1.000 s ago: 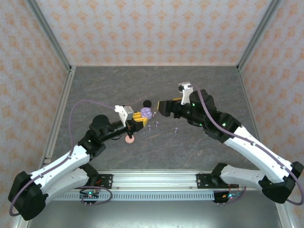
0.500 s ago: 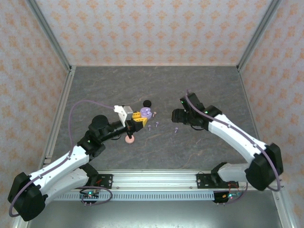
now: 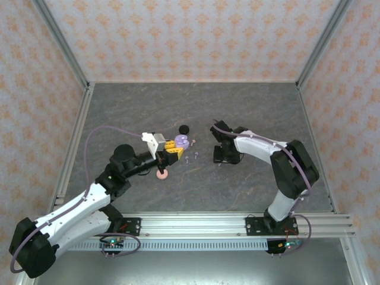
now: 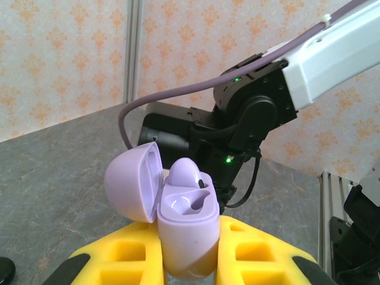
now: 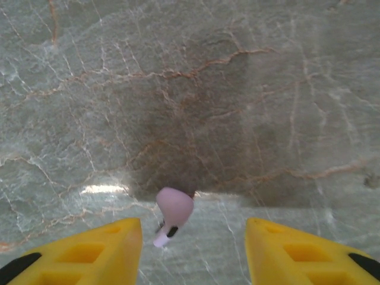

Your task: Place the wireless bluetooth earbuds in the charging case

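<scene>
My left gripper [image 3: 174, 146] is shut on a pale purple charging case [image 4: 187, 231], held upright with its lid [image 4: 133, 184] flipped open. One purple earbud [image 4: 184, 173] sits in the case's far socket; the near socket is bare. My right gripper [image 5: 193, 237] points straight down at the table, open, its yellow fingers [image 5: 89, 255] on either side of a loose purple earbud [image 5: 174, 211] lying on the marble. That earbud lies nearer the left finger, touching neither. In the top view the right gripper [image 3: 221, 157] is to the right of the case [image 3: 182, 142].
Two more small purple earbuds [image 3: 187, 159] [image 3: 196, 155] lie on the table just below the case. A black disc [image 3: 184, 128] lies behind the case and a pink disc [image 3: 161, 174] in front of the left gripper. The right arm's wrist [image 4: 249, 113] looms behind the case.
The right arm has swung back from beside the case and tipped down over the loose earbud, its jaws narrowing. The left arm and case have stayed still.
</scene>
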You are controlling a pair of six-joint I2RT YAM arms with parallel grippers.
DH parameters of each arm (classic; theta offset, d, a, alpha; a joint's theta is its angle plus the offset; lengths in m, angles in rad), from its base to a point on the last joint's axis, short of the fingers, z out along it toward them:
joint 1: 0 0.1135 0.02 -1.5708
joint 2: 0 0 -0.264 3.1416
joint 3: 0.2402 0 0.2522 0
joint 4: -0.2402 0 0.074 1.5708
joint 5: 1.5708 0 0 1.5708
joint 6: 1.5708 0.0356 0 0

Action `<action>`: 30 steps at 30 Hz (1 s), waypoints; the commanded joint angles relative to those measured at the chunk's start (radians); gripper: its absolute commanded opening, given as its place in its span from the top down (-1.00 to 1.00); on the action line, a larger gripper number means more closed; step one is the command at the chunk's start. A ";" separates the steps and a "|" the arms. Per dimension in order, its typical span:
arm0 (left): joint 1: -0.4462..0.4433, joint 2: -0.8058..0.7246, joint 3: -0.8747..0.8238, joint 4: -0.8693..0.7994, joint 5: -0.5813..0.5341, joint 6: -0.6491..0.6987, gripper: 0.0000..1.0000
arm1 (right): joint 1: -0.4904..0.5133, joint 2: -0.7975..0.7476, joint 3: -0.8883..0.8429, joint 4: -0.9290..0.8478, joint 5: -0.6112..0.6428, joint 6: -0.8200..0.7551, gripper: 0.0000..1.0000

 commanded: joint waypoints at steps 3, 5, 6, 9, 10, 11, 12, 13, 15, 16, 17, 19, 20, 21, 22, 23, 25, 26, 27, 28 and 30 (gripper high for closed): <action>-0.013 -0.020 0.026 -0.001 -0.020 0.026 1.00 | -0.003 0.041 0.043 0.029 -0.014 -0.003 0.07; -0.013 -0.020 0.026 -0.002 -0.020 0.026 1.00 | -0.003 0.055 0.049 0.029 -0.015 -0.004 0.11; -0.013 -0.020 0.027 -0.003 -0.020 0.027 1.00 | -0.003 0.063 0.051 0.030 -0.016 -0.003 0.13; -0.013 -0.020 0.029 -0.009 -0.020 0.029 1.00 | -0.004 0.080 0.054 0.033 -0.023 -0.003 0.20; -0.013 -0.020 0.029 -0.010 -0.020 0.030 1.00 | -0.004 0.085 0.054 0.037 -0.027 -0.002 0.22; -0.013 -0.020 0.029 -0.010 -0.020 0.031 1.00 | -0.004 0.090 0.054 0.039 -0.029 -0.002 0.25; -0.012 -0.020 0.029 -0.010 -0.020 0.030 1.00 | -0.004 0.093 0.055 0.040 -0.032 -0.002 0.27; -0.012 -0.020 0.029 -0.012 -0.020 0.031 1.00 | -0.005 0.097 0.056 0.041 -0.032 -0.002 0.29; -0.012 -0.022 0.029 -0.010 -0.020 0.031 1.00 | -0.005 0.103 0.057 0.040 -0.035 -0.004 0.37; -0.013 -0.020 0.029 -0.012 -0.021 0.030 1.00 | -0.005 0.107 0.057 0.040 -0.038 -0.005 0.41; -0.013 -0.020 0.029 -0.013 -0.022 0.031 1.00 | -0.007 0.109 0.056 0.039 -0.039 -0.007 0.44; -0.013 -0.020 0.029 -0.013 -0.021 0.031 1.00 | -0.008 0.108 0.053 0.038 -0.042 -0.009 0.48; -0.013 -0.020 0.029 -0.013 -0.022 0.033 1.00 | -0.009 0.108 0.052 0.037 -0.046 -0.009 0.50; -0.013 -0.020 0.029 -0.015 -0.022 0.033 1.00 | -0.008 0.109 0.051 0.038 -0.050 -0.009 0.51; -0.013 -0.020 0.028 -0.014 -0.022 0.032 1.00 | -0.009 0.109 0.050 0.036 -0.055 -0.011 0.53; -0.013 -0.020 0.029 -0.015 -0.023 0.032 1.00 | -0.009 0.108 0.048 0.034 -0.060 -0.012 0.55; -0.013 -0.020 0.029 -0.015 -0.023 0.032 1.00 | -0.009 0.108 0.051 0.029 -0.070 -0.015 0.57; -0.012 -0.021 0.029 -0.015 -0.023 0.032 1.00 | -0.008 0.106 0.051 0.028 -0.072 -0.016 0.58; -0.013 -0.020 0.029 -0.016 -0.023 0.033 1.00 | -0.009 0.103 0.050 0.025 -0.074 -0.017 0.59; -0.013 -0.021 0.029 -0.016 -0.023 0.033 1.00 | -0.008 0.099 0.049 0.024 -0.074 -0.017 0.59; -0.012 -0.022 0.029 -0.016 -0.025 0.033 1.00 | -0.009 0.086 0.048 0.022 -0.071 -0.023 0.60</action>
